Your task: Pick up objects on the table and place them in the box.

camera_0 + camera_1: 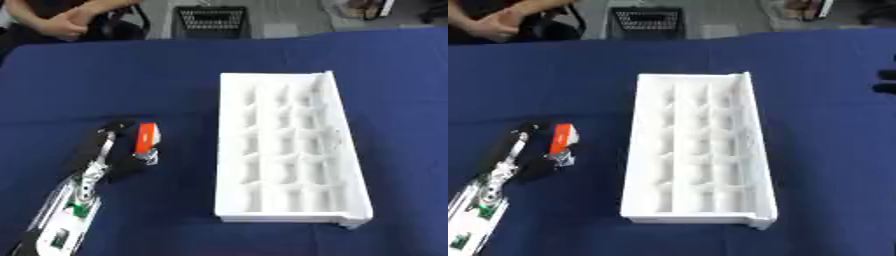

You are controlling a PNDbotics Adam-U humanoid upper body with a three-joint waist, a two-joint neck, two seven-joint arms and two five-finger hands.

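Observation:
A small orange block (145, 136) with a white end sits just left of the box, against my left hand (112, 150). That hand comes in from the lower left on a black and silver arm, and its dark fingers and a silver tip pinch the block. The white box (343, 145) lies lengthwise in the middle of the blue table, divided into several small compartments in three columns; I see nothing in them. Only dark fingertips of my right hand (887, 81) show, at the right edge of the right eye view, well away from the box.
The blue cloth table (175, 75) spreads all round the box. A person sits beyond the far left edge, hands clasped, not touching anything. A black crate (212, 21) stands on the floor behind the table.

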